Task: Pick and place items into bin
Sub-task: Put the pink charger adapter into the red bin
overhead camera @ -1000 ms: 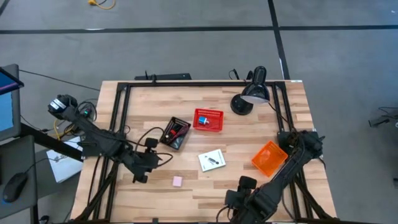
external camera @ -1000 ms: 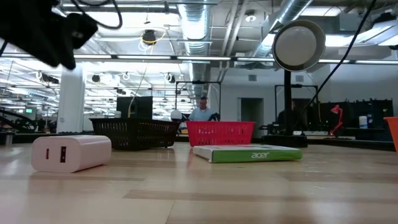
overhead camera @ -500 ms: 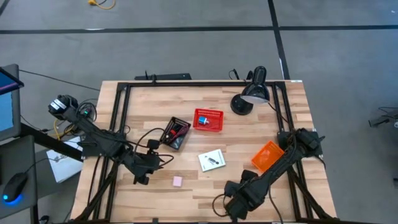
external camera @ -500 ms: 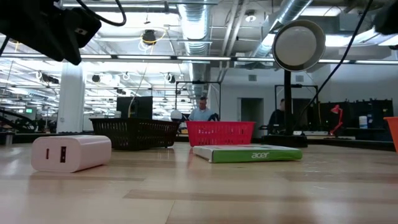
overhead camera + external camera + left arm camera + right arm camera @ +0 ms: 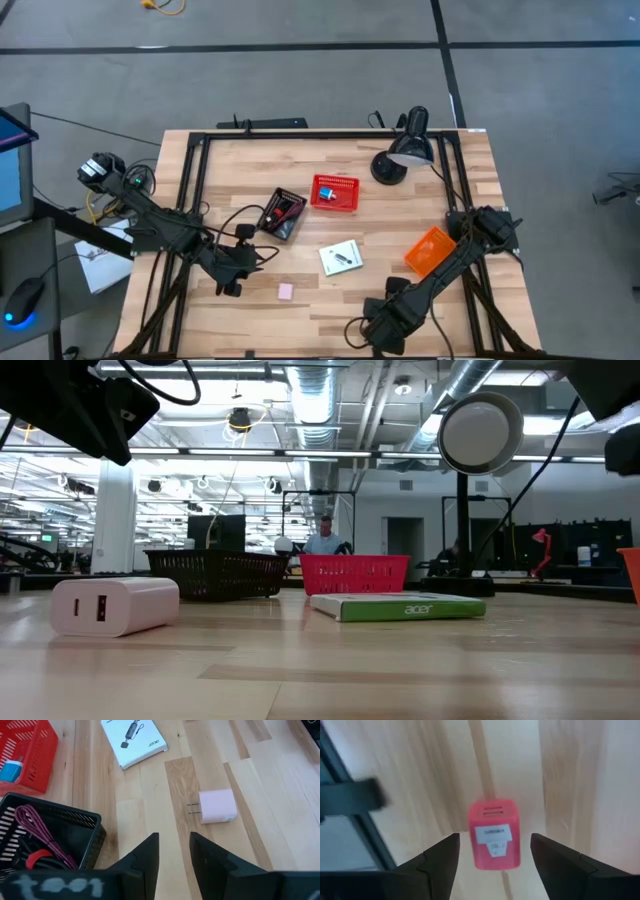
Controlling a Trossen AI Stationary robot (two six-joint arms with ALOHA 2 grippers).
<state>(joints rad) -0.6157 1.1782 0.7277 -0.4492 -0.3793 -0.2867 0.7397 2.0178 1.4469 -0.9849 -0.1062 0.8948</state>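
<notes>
My right gripper is open near the table's near edge. Its fingers stand on either side of the red-pink piece, which lies on the wood, and touch nothing. My left gripper is open with a narrow gap and hovers left of the pink block. The white card with black piece lies flat mid-table. The black bin holds the maroon cord and the black cable with a red strap. The blue cube sits in the red basket.
A black desk lamp stands at the far right. An orange bin lies beside my right arm. A black frame runs along the table's edges. Bare wood lies between the pink block and the white card. People show in the room beyond.
My right arm has moved down toward the table and its upper part has come into the low view at the top right. The things on the table have stayed put.
</notes>
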